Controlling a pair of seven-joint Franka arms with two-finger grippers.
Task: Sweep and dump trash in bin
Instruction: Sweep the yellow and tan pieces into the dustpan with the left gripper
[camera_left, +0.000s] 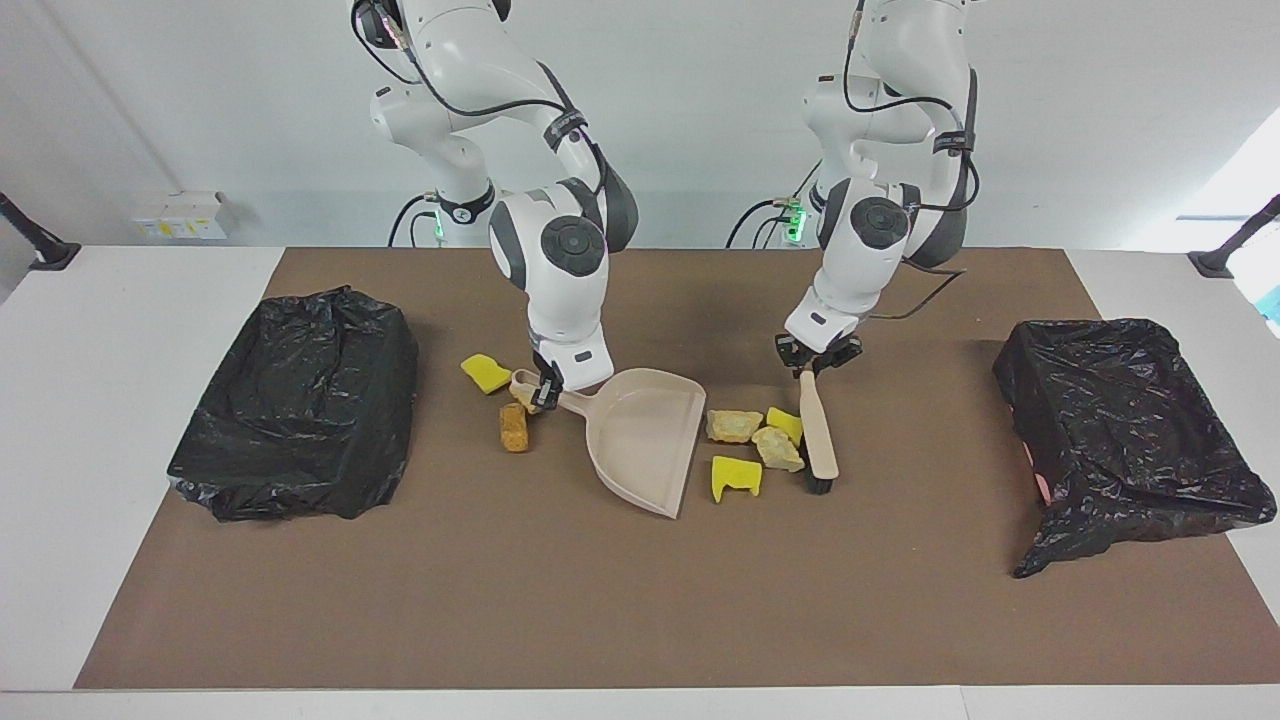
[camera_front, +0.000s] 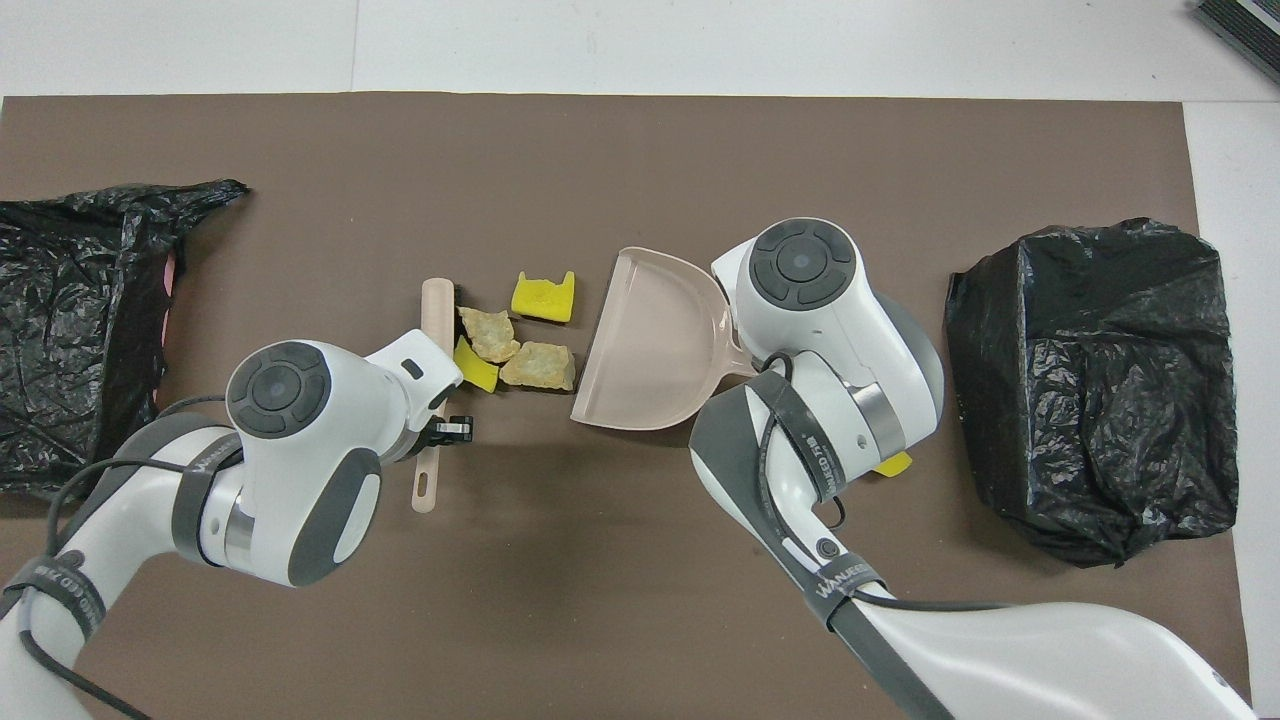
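White walls stand around a white desk (camera_left: 130, 300) covered by a brown mat (camera_left: 640, 600); two bins lined with black bags sit on it, one bin (camera_left: 295, 400) at the right arm's end and the other bin (camera_left: 1130, 420) at the left arm's end.

At the middle of the mat, the right pincer (camera_left: 545, 392) is closed on the handle of a beige dustpan (camera_left: 640, 435), whose open mouth faces the trash; the left pincer (camera_left: 815, 362) is closed on the handle of a brush (camera_left: 820, 430), whose bristles touch the mat.

Four scraps lie between brush and dustpan: a yellow sponge piece (camera_left: 785, 423) and a pale lump (camera_left: 777, 450) touch the brush, a second pale lump (camera_left: 733, 425) is just beside the dustpan's mouth, and a notched yellow piece (camera_left: 735, 477) lies farther from the robots, apart from the brush.

The facing view alone shows an orange-brown chunk (camera_left: 514, 428) and another yellow sponge (camera_left: 485, 372) beside the dustpan's handle, toward the right arm's end; in the overhead view the right arm covers the chunk and only a corner of that sponge (camera_front: 893, 464) shows; the overhead view shows better that the three scraps at the brush touch each other.
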